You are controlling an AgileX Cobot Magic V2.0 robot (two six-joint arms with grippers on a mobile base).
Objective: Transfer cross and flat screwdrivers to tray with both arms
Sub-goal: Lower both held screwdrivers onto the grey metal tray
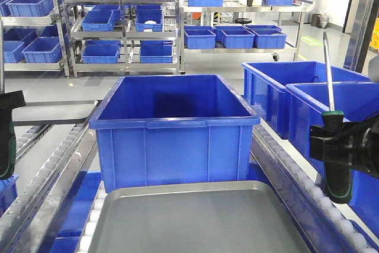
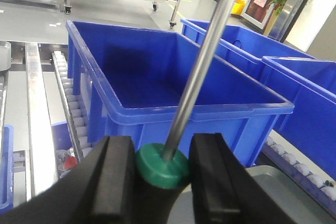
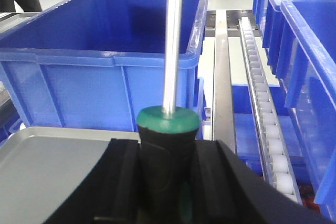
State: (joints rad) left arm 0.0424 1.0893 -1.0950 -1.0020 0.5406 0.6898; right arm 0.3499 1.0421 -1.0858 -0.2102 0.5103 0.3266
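Two screwdrivers with black-and-green handles are held upright, shafts pointing up. My left gripper (image 2: 163,148) is shut on one screwdriver (image 2: 164,167), whose steel shaft rises in front of a blue crate. At the front view's left edge, this gripper (image 1: 5,124) and its screwdriver (image 1: 5,152) are partly cut off. My right gripper (image 3: 167,148) is shut on the other screwdriver (image 3: 168,129). In the front view, that gripper (image 1: 335,144) holds its screwdriver (image 1: 336,173) to the right of the tray. The grey metal tray (image 1: 195,220) lies low between both arms, also seen lower left in the right wrist view (image 3: 47,166).
A large deep blue crate (image 1: 174,128) stands just behind the tray. Two more blue crates (image 1: 296,87) sit at the right, close to my right arm. Roller rails (image 1: 47,170) run along both sides. Racks of blue bins (image 1: 118,28) fill the background.
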